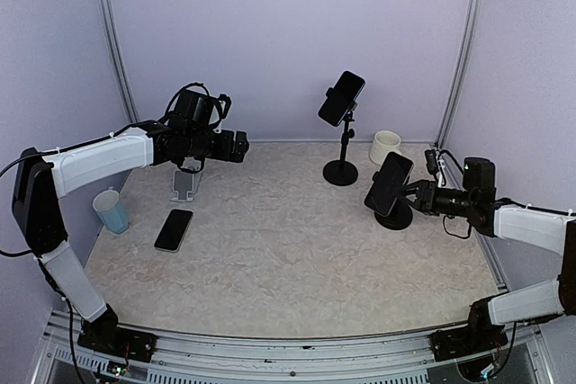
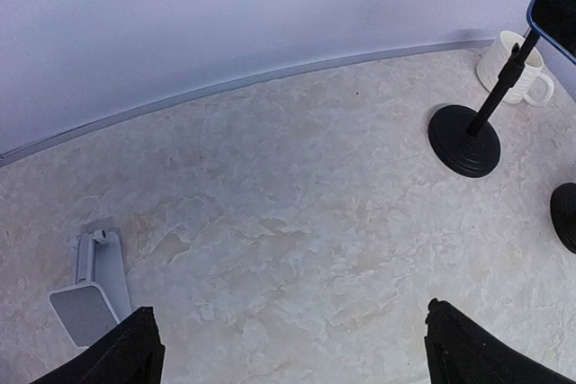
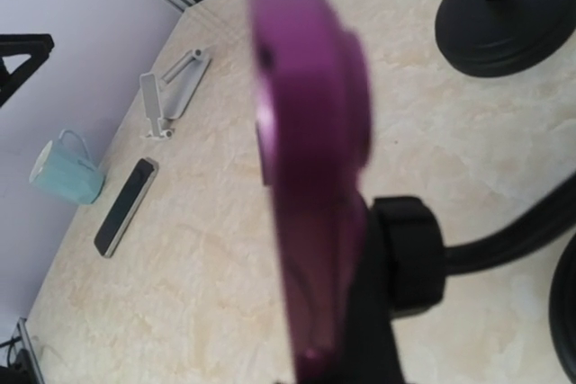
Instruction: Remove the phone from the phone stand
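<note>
A purple phone (image 3: 310, 177) sits clamped in the short black stand (image 1: 393, 214) at the right; in the top view it shows as a dark slab (image 1: 389, 183). My right gripper (image 1: 416, 193) is right at this phone's right edge. The right wrist view shows the phone edge-on and blurred, with the stand's clamp (image 3: 407, 256) behind it and no fingers to make out. A second phone (image 1: 341, 97) sits on a tall stand (image 1: 341, 171) at the back. My left gripper (image 2: 292, 357) is open and empty, held high over the table's back left.
A third phone (image 1: 174, 229) lies flat at the left, near a folding white stand (image 1: 184, 184) and a blue cup (image 1: 112, 211). A white mug (image 1: 385, 146) stands at the back right beside the tall stand. The tall stand's base (image 2: 463, 139) shows in the left wrist view.
</note>
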